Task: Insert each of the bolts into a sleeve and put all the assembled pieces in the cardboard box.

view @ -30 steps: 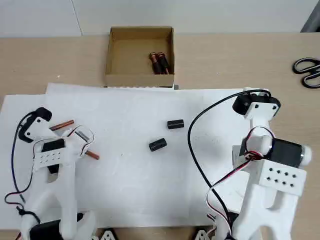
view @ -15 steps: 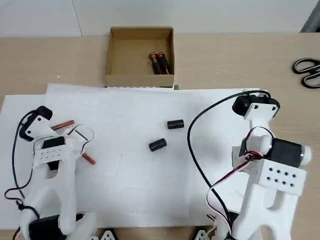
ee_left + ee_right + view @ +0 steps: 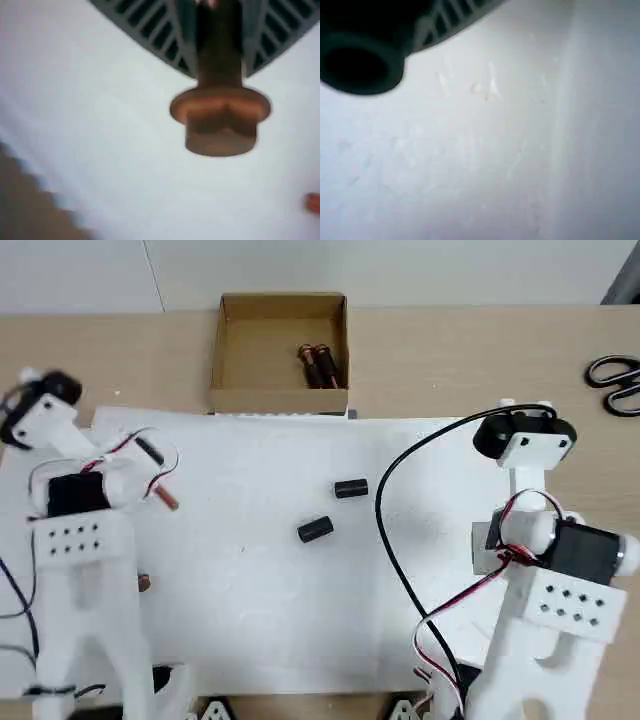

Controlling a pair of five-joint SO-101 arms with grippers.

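Observation:
My left gripper point(image 3: 218, 50) is shut on the shank of a copper bolt point(image 3: 220, 117), which hangs head-down above the white paper; from above the bolt point(image 3: 165, 497) shows at the left of the sheet. A brown tip of a second bolt point(image 3: 143, 583) peeks out beside the left arm. A black sleeve point(image 3: 357, 65) sits in my right gripper, its open end facing the camera, over the right of the sheet. Two loose black sleeves point(image 3: 351, 488) point(image 3: 315, 530) lie mid-sheet. The cardboard box point(image 3: 232, 350) at the back holds assembled pieces point(image 3: 320, 365).
White paper point(image 3: 260, 610) covers the middle of the wooden table. Scissors point(image 3: 615, 380) lie at the far right edge. A black cable point(image 3: 385, 540) loops from the right arm over the paper's right part.
The left arm has risen and swung back and to the left, carrying the bolt with it. The right arm has shifted slightly to the right. The loose sleeves have stayed put.

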